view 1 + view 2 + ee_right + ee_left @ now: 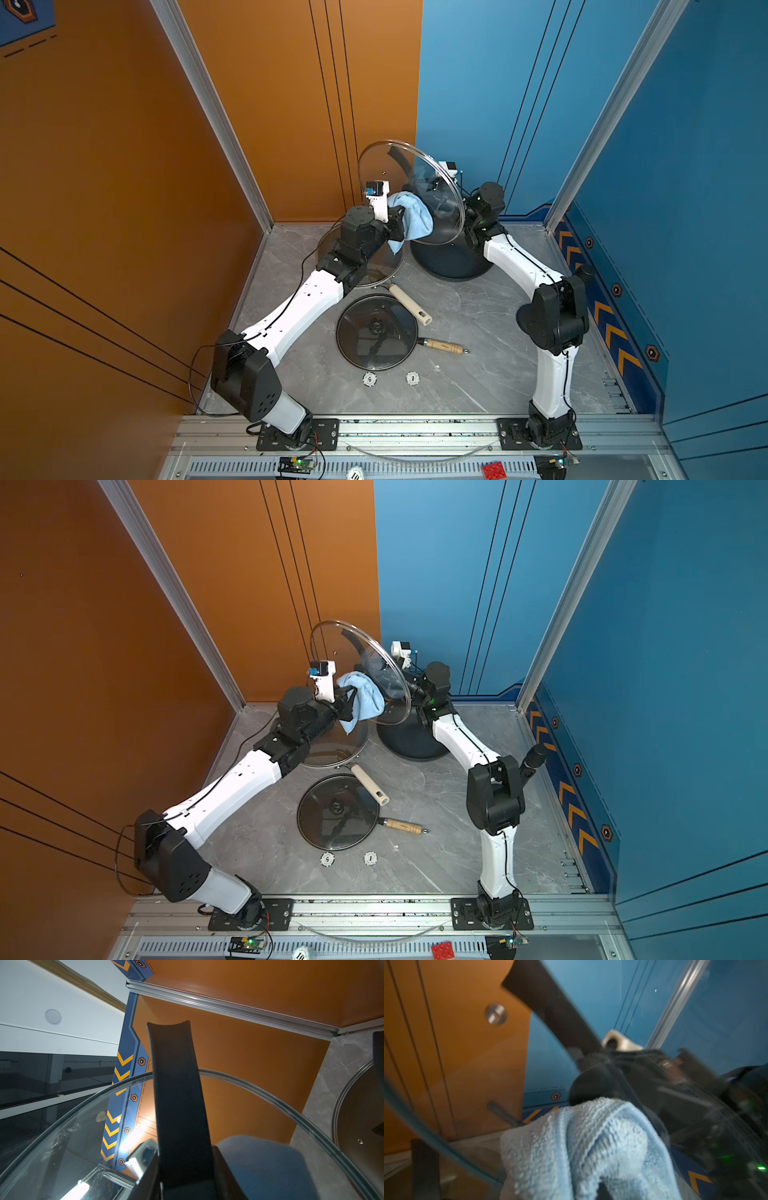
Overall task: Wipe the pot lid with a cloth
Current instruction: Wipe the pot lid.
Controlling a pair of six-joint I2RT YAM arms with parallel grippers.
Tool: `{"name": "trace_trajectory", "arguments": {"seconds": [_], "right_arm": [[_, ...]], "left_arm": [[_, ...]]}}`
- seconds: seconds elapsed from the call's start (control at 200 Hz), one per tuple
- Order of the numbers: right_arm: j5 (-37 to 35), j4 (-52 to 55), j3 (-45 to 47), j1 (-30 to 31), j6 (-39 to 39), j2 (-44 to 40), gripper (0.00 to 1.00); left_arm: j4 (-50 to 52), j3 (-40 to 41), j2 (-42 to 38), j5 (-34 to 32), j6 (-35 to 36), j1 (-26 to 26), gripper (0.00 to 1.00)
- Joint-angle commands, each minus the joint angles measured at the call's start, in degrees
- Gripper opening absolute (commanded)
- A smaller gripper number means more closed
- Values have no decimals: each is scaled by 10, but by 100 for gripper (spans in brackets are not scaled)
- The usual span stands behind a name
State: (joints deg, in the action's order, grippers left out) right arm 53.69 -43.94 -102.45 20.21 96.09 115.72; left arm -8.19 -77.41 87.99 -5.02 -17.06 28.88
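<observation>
The grey marbled bench spreads between orange and blue walls, with both arms reaching toward its far side. Above that far side the large clear glass pot lid stands on edge in the air, tilted. Its black strap handle runs straight out from the right pincer, which shows through the glass in both top views and is clamped on that handle. Below the raised lid a dark rounded vessel sits on the bench; what kind it is cannot be told. Nearer the front lies a black frying pan with a glass cover, its wooden handle pointing right. A second flat glass lid lies partly hidden under the left arm, with a cream cylindrical handle sticking out beside it. The light-blue microfibre cloth is bunched in the left pincer, whose jaws are closed on it. The cloth's bulge is pressed against the lower part of the raised lid on the side away from the right arm, and a loose corner hangs down. In the left wrist view the cloth meets the glass close to the handle's base. Two white round chips lie apart near the bench's front edge. A small red brick rests on the front rail.
</observation>
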Motion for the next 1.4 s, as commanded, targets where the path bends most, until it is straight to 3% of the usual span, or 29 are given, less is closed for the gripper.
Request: {"name": "trace_trajectory", "arguments": {"seconds": [0.0,0.11,0.22,0.35,0.571,0.776,0.911,1.031,1.131,1.211,1.301,1.396], "right_arm": [[11,-43,-8,-4,-27,-68,3],[17,-2,18,-8,-55,-83,3],[19,7,14,-9,-55,-79,3],[25,14,-1,-11,-52,-66,3],[36,15,-20,-4,-45,-54,2],[49,21,-30,9,-46,-46,2],[43,17,-30,14,-46,-47,2],[37,18,-24,16,-52,-51,2],[33,37,-9,14,-62,-67,2],[18,57,49,9,-96,-107,2],[5,156,76,6,-182,-150,2],[5,254,68,7,-259,-171,2]], "left_arm": [[64,21,-10,-73,-33,-28,18],[72,23,-19,-79,-22,-22,18],[81,-20,-17,-93,57,39,18],[31,-58,-30,-51,80,90,19],[-43,-115,-48,-4,84,98,20],[5,-57,-69,-76,89,61,20],[59,-8,-84,-146,34,15,19],[108,-20,-79,-241,108,60,19],[111,-41,-77,-232,129,82,20],[91,-47,-84,-217,137,92,21],[80,-64,-84,-216,191,116,21],[72,-79,-93,-163,215,122,22]]}}
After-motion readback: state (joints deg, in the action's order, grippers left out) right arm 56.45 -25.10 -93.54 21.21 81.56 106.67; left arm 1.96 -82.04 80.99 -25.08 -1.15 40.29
